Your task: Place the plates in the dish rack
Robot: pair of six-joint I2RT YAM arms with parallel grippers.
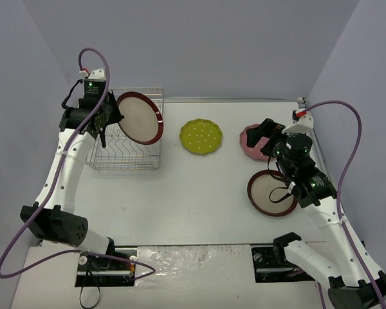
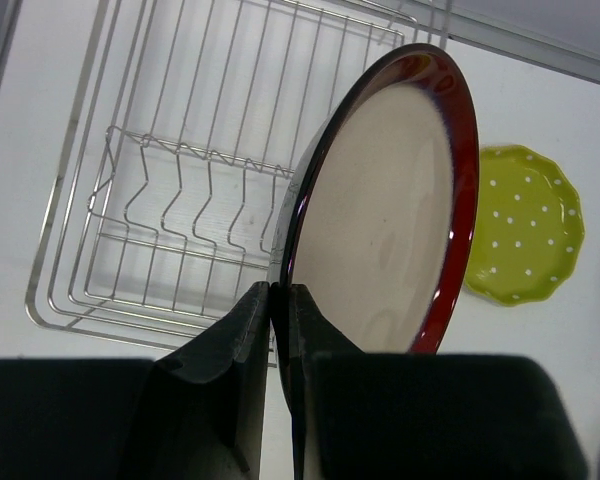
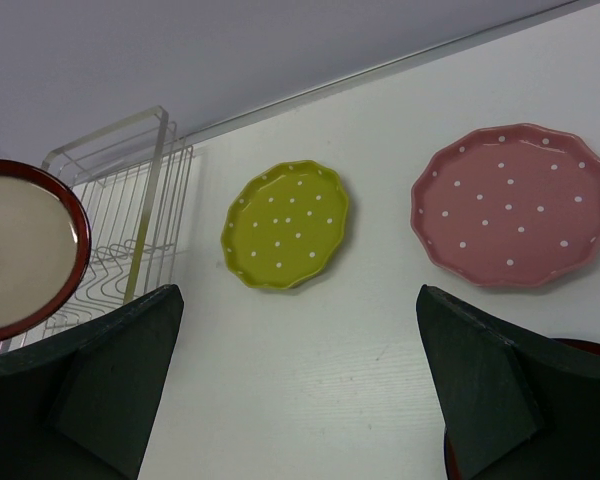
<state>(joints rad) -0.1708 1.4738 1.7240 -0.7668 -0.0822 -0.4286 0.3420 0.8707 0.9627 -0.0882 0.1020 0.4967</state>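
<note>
The left gripper is clenched on the rim of a red-rimmed plate, holding it on edge above the dish rack, while the right gripper hangs wide open, the pink plate just ahead of it.

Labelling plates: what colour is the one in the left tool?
The held plate: dark red rim, beige centre. Left wrist view shows it best.

Left arm: we see it stretched far forward, raised.
Left tool: jaws pinched nearly together.
Right tool: jaws spread wide.
</note>
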